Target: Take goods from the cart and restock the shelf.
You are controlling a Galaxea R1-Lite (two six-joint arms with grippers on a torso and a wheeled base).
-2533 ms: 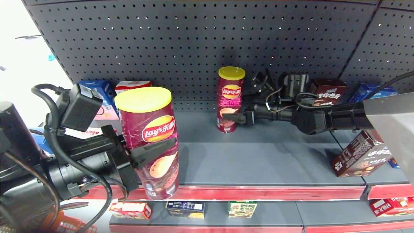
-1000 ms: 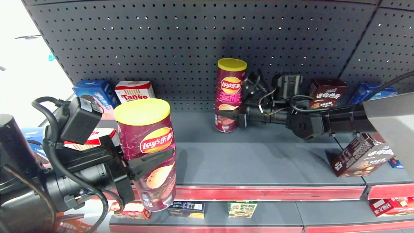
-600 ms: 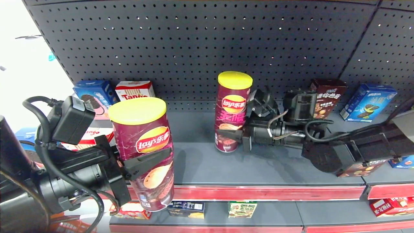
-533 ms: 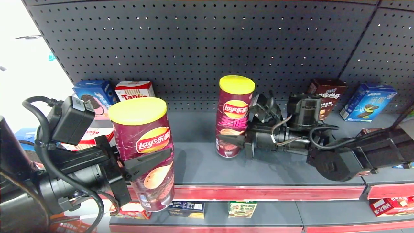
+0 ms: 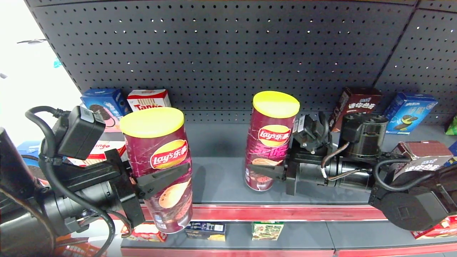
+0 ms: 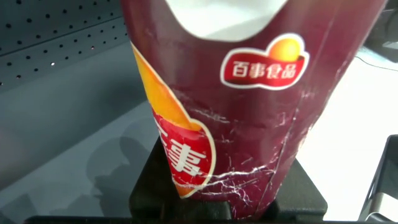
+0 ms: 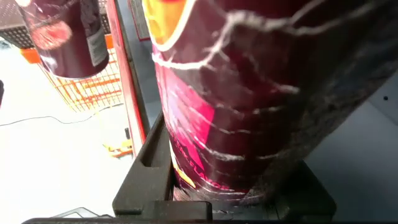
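Maroon cardboard with a yellow lid: the left can (image 5: 157, 157) of chips stands upright in the left hand (image 5: 167, 178), whose black fingers clamp its lower half from both sides. That can hangs in the air in front of the shelf (image 5: 221, 178), at 8 o'clock in the head view, with its base lower than the shelf's red front lip (image 5: 285, 212). In the left wrist view the can (image 6: 236, 112) rises straight out of the hand's black palm.

At 3 o'clock from it, the right can (image 5: 273, 139), of the same kind, is gripped low on its body by the right hand (image 5: 266, 171), which comes in from 3 o'clock. This can leans slightly and sits over the front part of the shelf deck; whether its base touches the deck cannot be told. In the right wrist view the can (image 7: 249, 93) sits between the closed fingers, with the other can (image 7: 65, 37) and the orange cart (image 7: 93, 87) beyond.

Against the pegboard (image 5: 214, 53), a blue box (image 5: 101, 103) and a white-and-red box (image 5: 148, 100) stand at 11 o'clock from the left can. A brown box (image 5: 353, 103) stands at 2 o'clock from the right can.
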